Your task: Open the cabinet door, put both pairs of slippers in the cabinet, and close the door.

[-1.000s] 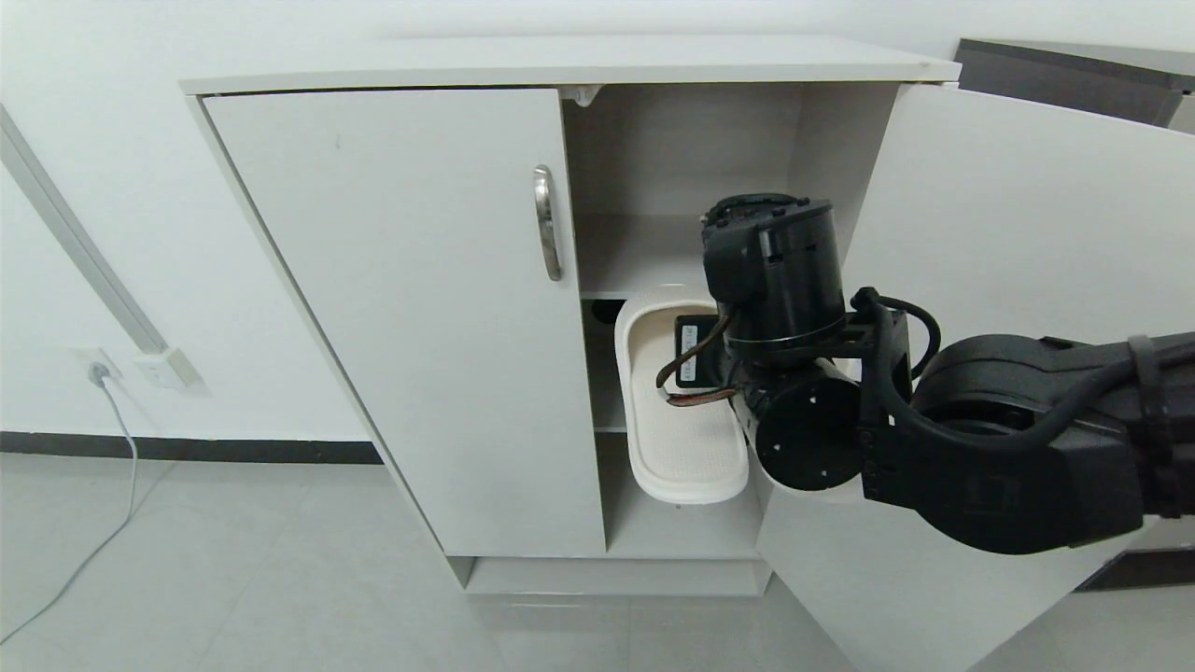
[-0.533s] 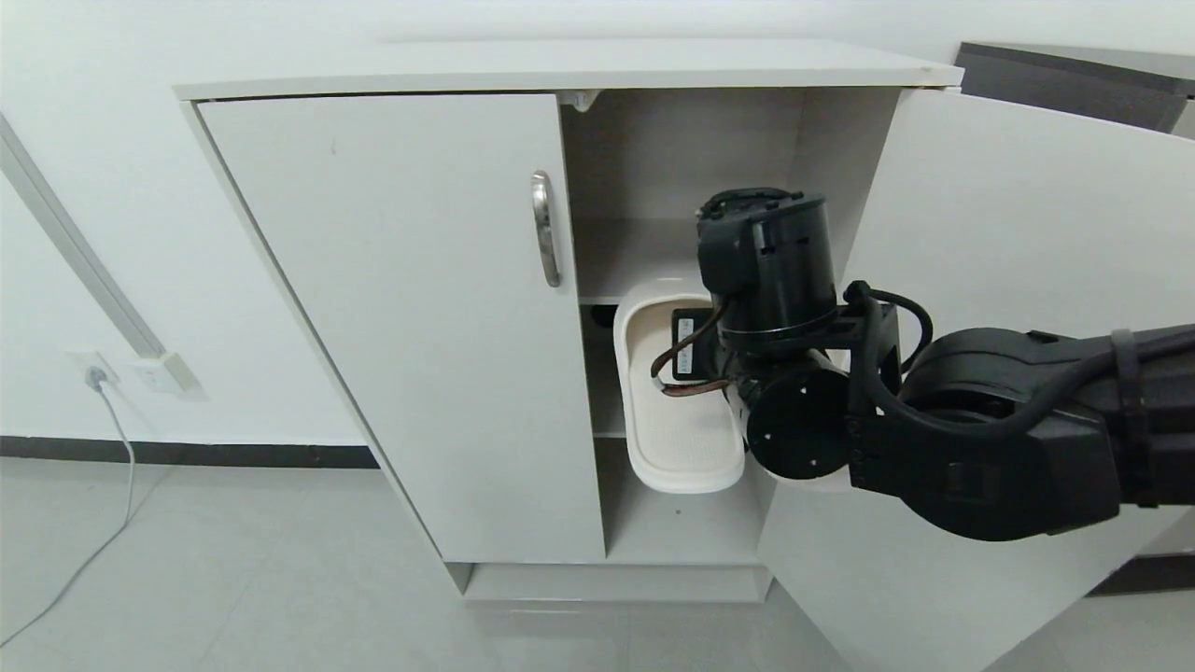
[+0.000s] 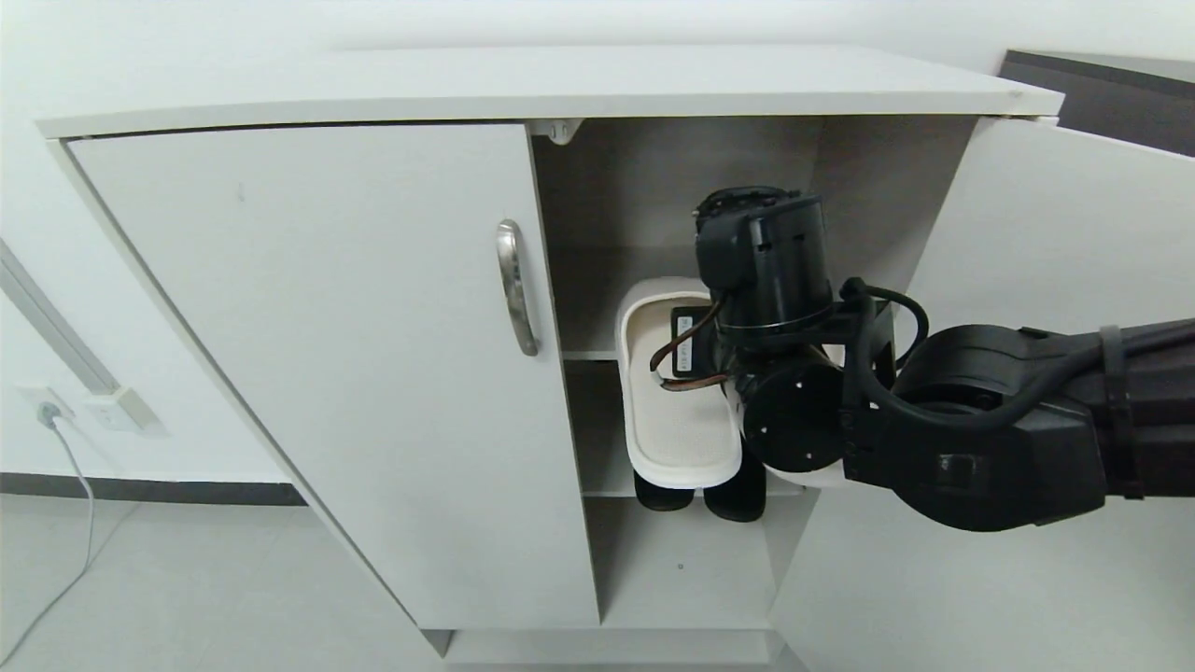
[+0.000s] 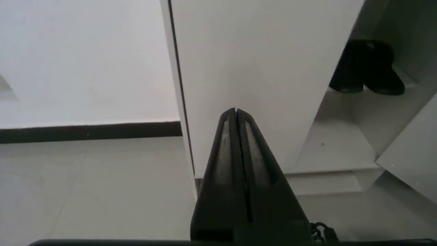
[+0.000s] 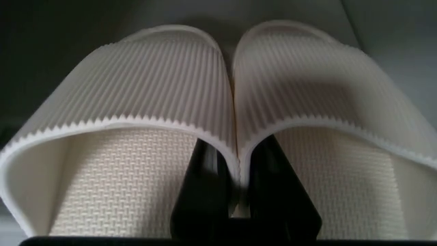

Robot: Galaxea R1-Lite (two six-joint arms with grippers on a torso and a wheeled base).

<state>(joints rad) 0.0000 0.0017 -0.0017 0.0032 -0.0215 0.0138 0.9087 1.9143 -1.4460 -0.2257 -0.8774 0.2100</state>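
My right gripper (image 5: 235,181) is shut on the inner edges of a pair of white slippers (image 5: 232,102), one finger inside each slipper. In the head view the right arm holds the white slippers (image 3: 677,411) in the open right half of the white cabinet (image 3: 560,84), at the height of the middle shelf. A pair of black slippers (image 3: 700,495) rests on the shelf just below them, also seen as the black slippers (image 4: 369,68). The right cabinet door (image 3: 1055,233) stands open; the left door (image 3: 308,355) is closed. My left gripper (image 4: 235,119) is shut and empty, low before the left door.
The left door carries a metal handle (image 3: 515,289). A wall socket with a grey cable (image 3: 56,420) sits low on the wall at the left. Grey floor (image 4: 89,191) lies in front of the cabinet.
The head camera has moved closer to the cabinet, so it looks larger and the black slippers under the white pair have come into sight. The right arm still holds the white slippers.
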